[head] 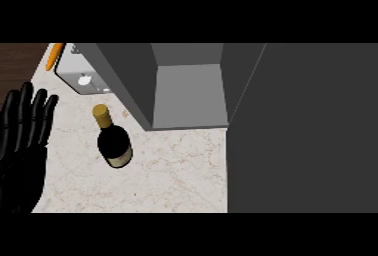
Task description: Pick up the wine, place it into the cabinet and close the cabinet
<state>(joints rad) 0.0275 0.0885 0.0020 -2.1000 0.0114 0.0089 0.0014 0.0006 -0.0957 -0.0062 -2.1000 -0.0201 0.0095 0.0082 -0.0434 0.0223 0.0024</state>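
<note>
One hand shows, the left hand [18,150], at the view's left edge over the near left part of the bench [170,170]. Its fingers [29,107] are straight and point up, slightly spread, and it holds nothing. The right hand is out of sight.

Just to the right of those fingers, apart from them, the wine bottle [113,140] stands on the pale marbled bench top, dark-bodied with a gold-capped neck that leans toward the far left in this steep view.

Beyond the bottle and to its right, the cabinet [188,95] stands open, showing a grey inside. A broad dark panel [303,130] fills the right side.

Farther left, a pale grey object [83,80] sits partly hidden by the cabinet's side, and a slim orange object [53,56] lies at the far left corner.
</note>
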